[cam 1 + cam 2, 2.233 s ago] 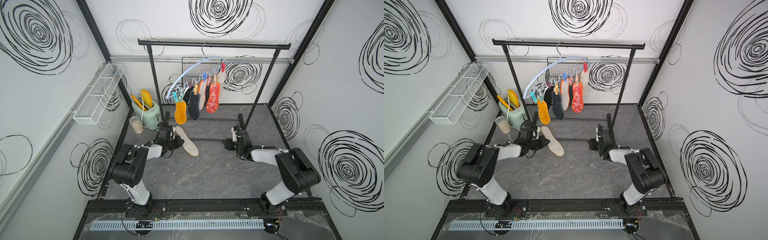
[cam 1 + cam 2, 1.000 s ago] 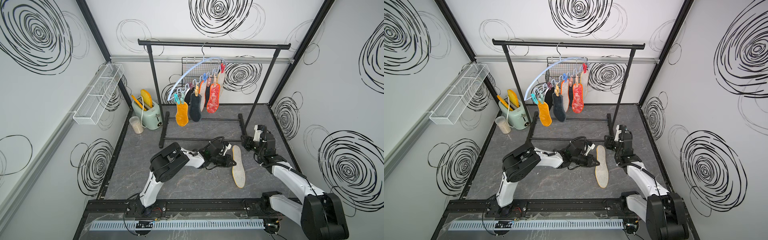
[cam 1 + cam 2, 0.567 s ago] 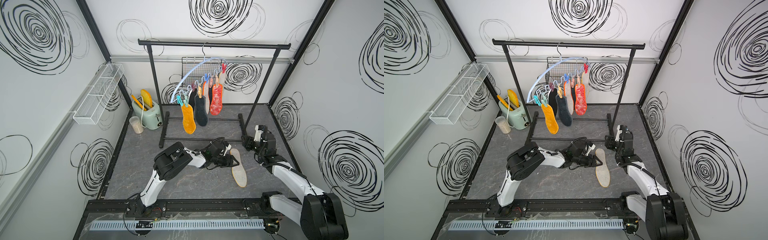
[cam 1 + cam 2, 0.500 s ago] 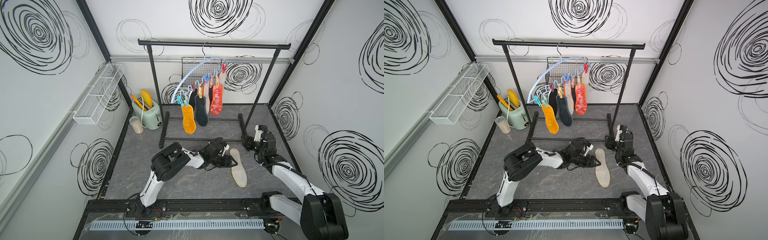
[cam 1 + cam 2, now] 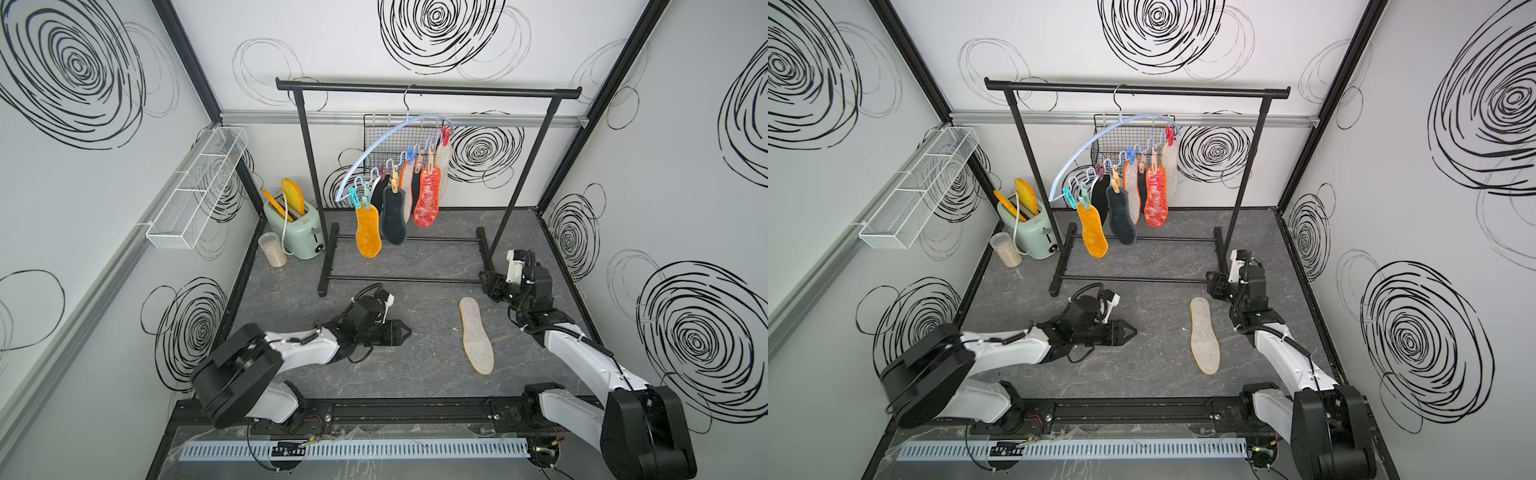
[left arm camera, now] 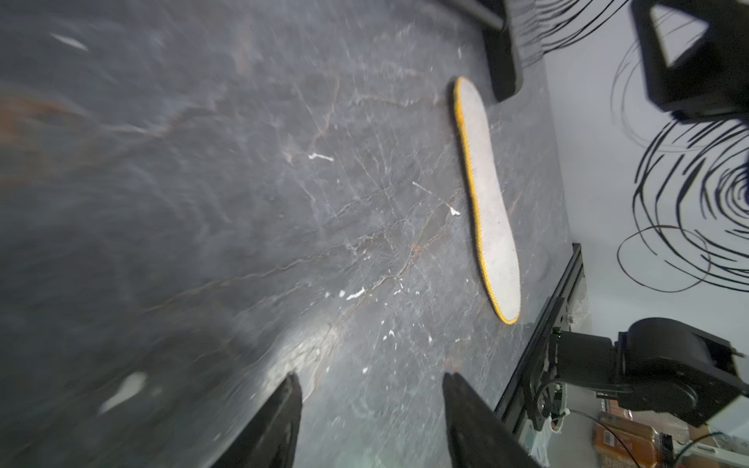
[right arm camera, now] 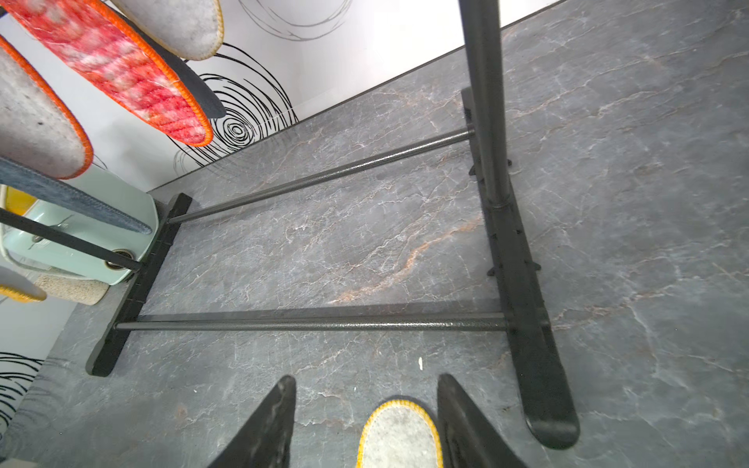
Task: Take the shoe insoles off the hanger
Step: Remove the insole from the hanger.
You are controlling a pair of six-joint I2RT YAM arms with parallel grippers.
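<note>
Status: one off, the rest still up.

Done: one grey felt foot-shaped insole with a yellow stitched edge (image 5: pixel 476 336) lies flat on the dark marbled tabletop (image 5: pixel 415 374). It sits between my two arms, nearer the right one and clear of the pegs.

Left: the pale blue arched plastic hanger (image 5: pixel 374 145) hangs by its wire hook from the top rail of the black tubular garment rack (image 5: pixel 424 88). It is tilted, with the end nearest my left arm lowest. I count about seven insoles still pegged. They overlap, so the count is not firm.
- fuzzy orange insole (image 5: pixel 368 235), at the lowest end
- dark grey insole (image 5: pixel 394 222), next to it
- black insole (image 5: pixel 380 193), partly hidden behind those two
- grey felt insole with orange edge (image 5: pixel 408 189)
- red-mottled insole with orange edge (image 5: pixel 428 201)
- pale grey felt insole (image 5: pixel 444 166), at the high end under a red peg

All are thin, flat and limp, each hanging toe-down from a small coloured peg at the heel.

My jaws:
- left gripper (image 6: pixel 369 381): fingers apart, nothing between them. It is low over the tabletop, well short of the dropped insole and pointing toward it.
- right gripper (image 7: pixel 364 383): fingers apart, gripping nothing. It sits by the rack's foot. The wrist view shows the dropped insole's rounded end below the gap, flat on the tabletop and not pinched.

My estimate: early in the job, most of the work remains.
</note>
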